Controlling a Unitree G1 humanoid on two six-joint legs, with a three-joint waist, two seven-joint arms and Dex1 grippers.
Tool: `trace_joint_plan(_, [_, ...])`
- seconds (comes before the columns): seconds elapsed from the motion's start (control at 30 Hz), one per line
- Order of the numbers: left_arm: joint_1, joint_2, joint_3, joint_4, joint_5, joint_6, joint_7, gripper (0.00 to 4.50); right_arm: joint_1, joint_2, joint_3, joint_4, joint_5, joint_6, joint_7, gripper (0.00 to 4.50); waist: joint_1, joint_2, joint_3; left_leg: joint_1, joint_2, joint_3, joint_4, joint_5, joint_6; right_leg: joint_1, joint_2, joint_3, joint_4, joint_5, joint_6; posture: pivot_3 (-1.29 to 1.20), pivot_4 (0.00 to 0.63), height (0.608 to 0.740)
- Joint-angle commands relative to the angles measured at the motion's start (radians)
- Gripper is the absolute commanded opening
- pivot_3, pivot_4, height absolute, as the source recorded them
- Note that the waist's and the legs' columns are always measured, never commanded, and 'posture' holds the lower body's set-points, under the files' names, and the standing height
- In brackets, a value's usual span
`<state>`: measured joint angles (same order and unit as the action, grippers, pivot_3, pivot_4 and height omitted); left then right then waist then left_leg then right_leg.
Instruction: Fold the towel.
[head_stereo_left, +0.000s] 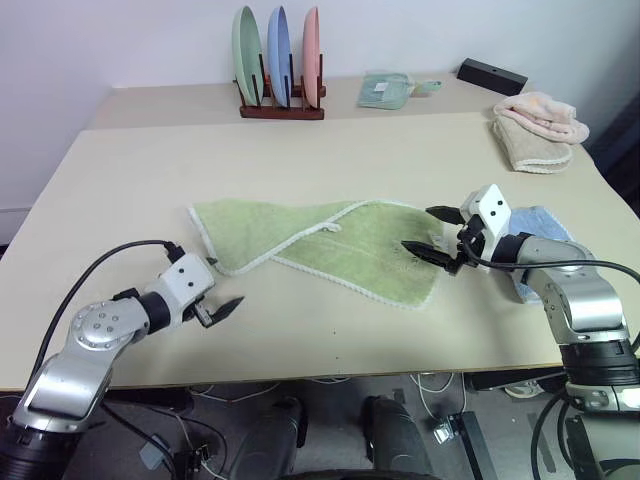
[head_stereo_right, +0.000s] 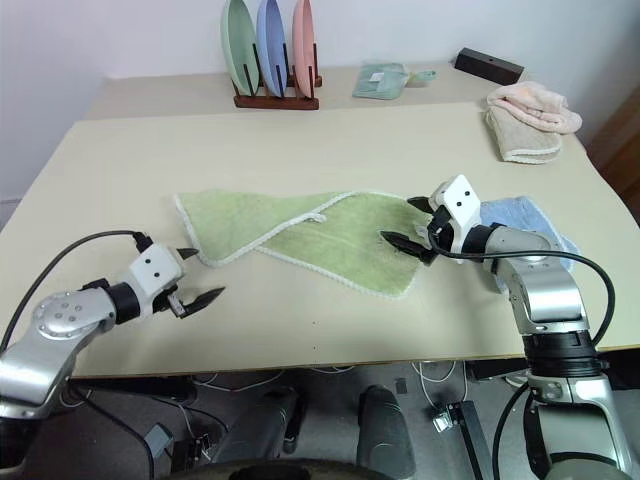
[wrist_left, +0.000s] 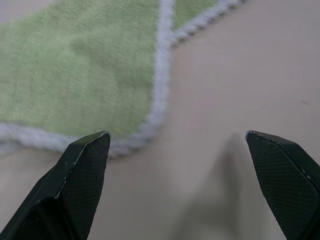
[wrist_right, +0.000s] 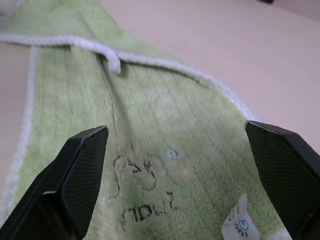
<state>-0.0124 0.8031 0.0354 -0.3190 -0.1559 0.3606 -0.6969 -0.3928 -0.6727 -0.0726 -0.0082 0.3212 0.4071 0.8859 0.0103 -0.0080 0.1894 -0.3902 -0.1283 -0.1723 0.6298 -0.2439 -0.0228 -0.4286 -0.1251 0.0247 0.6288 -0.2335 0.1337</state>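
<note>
A pale beige counter stands against a white wall, with a second, matching surface butted behind it that carries a wooden rack of green, blue and pink plates, a small mint cloth and a black box; a pink and beige towel pile lies mostly on the front counter, at its back right corner. The towel lies partly folded, one corner turned over, near the middle of the counter. The left tool hovers just off its near-left corner with jaws wide apart and empty, and the right tool is spread open over its right end, beside a light blue towel.
</note>
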Motion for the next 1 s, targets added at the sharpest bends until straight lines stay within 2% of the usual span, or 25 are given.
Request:
trace_joint_plan(0.03, [-0.074,-0.029,-0.044,0.087,0.033,-0.027,-0.008,4.43,0.015,0.013,-0.025,-0.050,0.022,-0.001,-0.019,4.50,0.001,0.000,0.000,0.000,0.000,0.000,0.000,0.000,0.000,0.000,0.000,0.000,0.000,0.000,0.000,0.00,0.150,0.740])
trace_joint_plan(0.2, [-0.179,-0.074,-0.105,0.259,0.102,-0.092,0.006,4.43,0.007,0.031,-0.021,-0.041,0.023,-0.016,-0.030,4.50,0.003,0.000,0.000,0.000,0.000,0.000,0.001,0.000,0.000,0.000,0.000,0.000,0.000,0.002,0.001,0.00,0.150,0.740])
trace_joint_plan(0.37, [-0.225,-0.113,-0.104,0.350,0.121,-0.140,0.028,4.43,0.004,0.039,-0.016,-0.035,0.020,-0.024,-0.032,4.50,0.002,0.001,-0.001,0.001,0.000,0.000,0.001,0.000,-0.001,0.001,0.001,0.000,0.000,0.002,0.001,0.00,0.150,0.740])
trace_joint_plan(0.43, [-0.210,-0.124,-0.099,0.339,0.109,-0.153,0.020,3.92,0.003,0.040,-0.014,-0.032,0.018,-0.029,-0.031,4.50,0.001,0.001,-0.001,0.001,0.000,0.000,0.001,0.000,-0.001,0.001,0.001,0.000,0.001,0.002,0.001,0.00,0.150,0.740])
trace_joint_plan(0.5, [-0.186,-0.127,-0.087,0.319,0.099,-0.161,0.017,3.20,-0.005,0.038,-0.012,-0.021,0.014,-0.039,-0.027,4.50,0.000,0.001,-0.001,0.001,0.000,0.000,0.001,0.000,-0.001,0.001,0.001,0.000,0.001,0.002,0.001,0.00,0.150,0.740])
trace_joint_plan(0.7, [-0.145,-0.117,-0.055,0.283,0.093,-0.162,0.021,0.13,-0.022,0.033,-0.007,0.010,0.008,-0.060,-0.010,4.50,-0.006,0.001,-0.001,0.001,0.002,0.000,0.001,0.000,-0.001,0.001,0.002,0.000,0.000,0.003,0.000,0.00,0.150,0.740])
trace_joint_plan(0.9, [-0.132,-0.111,-0.030,0.239,0.096,-0.165,0.039,0.05,-0.056,0.032,0.026,0.047,-0.024,-0.084,-0.003,4.50,-0.010,0.001,-0.001,0.001,0.002,0.000,0.001,0.000,-0.001,0.001,0.003,0.000,0.000,0.003,0.000,0.00,0.150,0.740])
trace_joint_plan(1.0, [-0.103,-0.106,0.022,0.167,0.059,-0.150,0.034,0.05,-0.082,0.026,0.036,0.075,-0.046,-0.103,-0.004,4.50,-0.013,0.001,-0.001,0.001,0.002,0.000,0.001,0.000,-0.001,0.000,0.003,0.001,0.000,0.003,0.000,0.00,0.150,0.740])
